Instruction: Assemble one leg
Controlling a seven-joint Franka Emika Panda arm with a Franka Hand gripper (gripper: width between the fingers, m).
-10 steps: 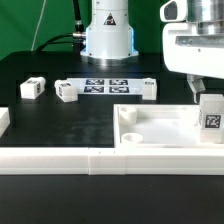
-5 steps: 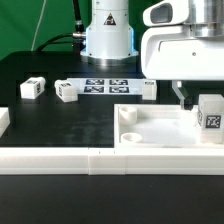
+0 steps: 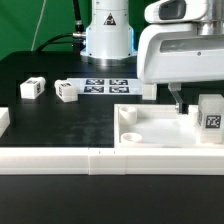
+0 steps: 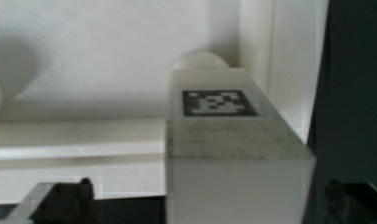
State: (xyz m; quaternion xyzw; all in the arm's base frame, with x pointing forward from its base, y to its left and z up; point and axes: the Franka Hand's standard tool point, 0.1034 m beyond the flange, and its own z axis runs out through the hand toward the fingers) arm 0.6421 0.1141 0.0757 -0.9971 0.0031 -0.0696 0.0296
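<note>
Your gripper [image 3: 181, 103] hangs released at nine o'clock of the leg [image 3: 211, 118] standing on the tray [image 3: 150, 125]; next, grasp and twist it.

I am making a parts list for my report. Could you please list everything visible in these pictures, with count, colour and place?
leg: 1, white with a black-and-white tag, standing on the tray part at the exterior view's right; also seen close up in the wrist view.
other legs: 3, white, lying on the table behind, near the marker board.
tray part: 1, white, square with corner holes, front right of the exterior view.
border rails: white, along the front edge; one short piece at far left.
marker board: 1, white with black tags, flat on the table.
table: 1, black.
gripper: 1, white body with dark fingers, just beside the leg; fingers open in the wrist view.
</note>
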